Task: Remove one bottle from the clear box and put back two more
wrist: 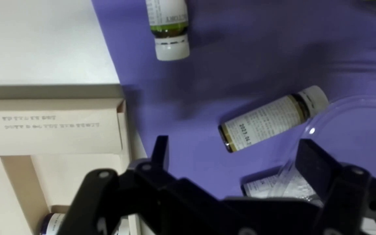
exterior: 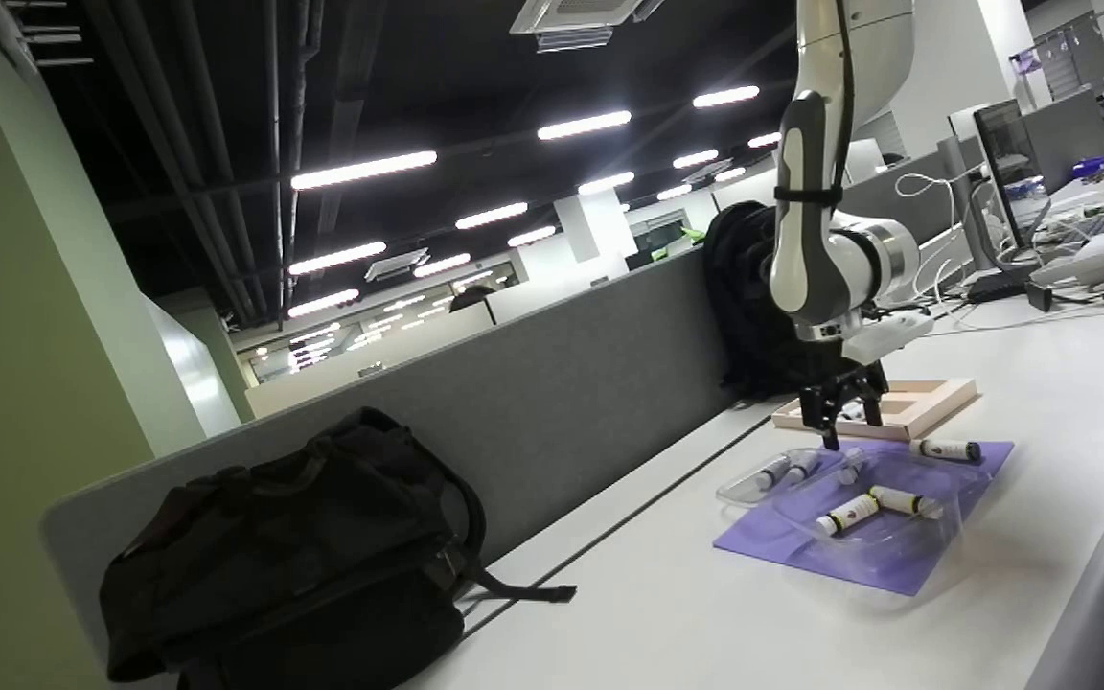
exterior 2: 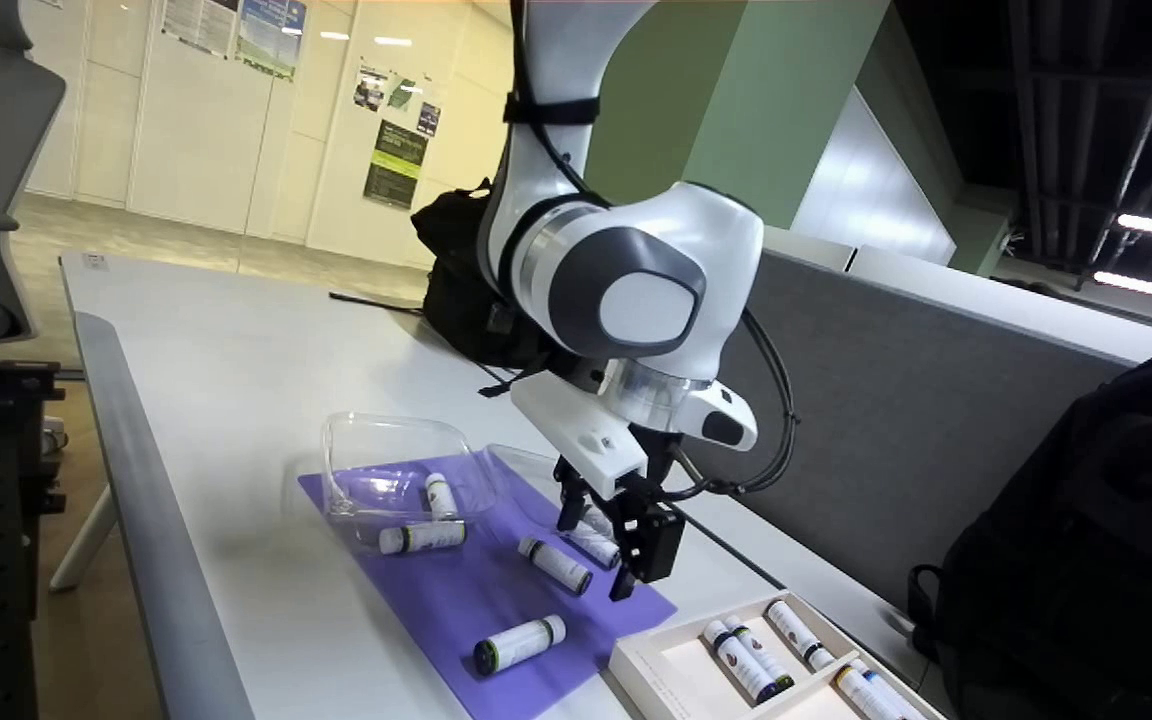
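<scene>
The clear box [exterior 2: 328, 465] stands at one end of the purple mat [exterior: 753, 537]; it shows in both exterior views. Two white-labelled bottles [exterior: 847, 515] lie within its outline. A loose bottle [wrist: 263, 122] lies on the mat ahead of my gripper [wrist: 234, 143], and another bottle [wrist: 169, 16] lies farther off; both are on the mat in an exterior view [exterior 2: 521, 643]. My gripper is open and empty above the mat; it also shows in both exterior views [exterior: 852, 433] [exterior 2: 596, 556]. A bottle [wrist: 261, 187] under one finger is partly covered by clear plastic.
A second clear tray or lid [exterior: 734, 494] with bottles at it lies beside the clear box, at the mat's edge. A pale wooden tray [exterior 2: 651, 680] with several bottles adjoins the mat. A grey partition [exterior: 590, 383] and black backpack [exterior: 322, 537] flank the table.
</scene>
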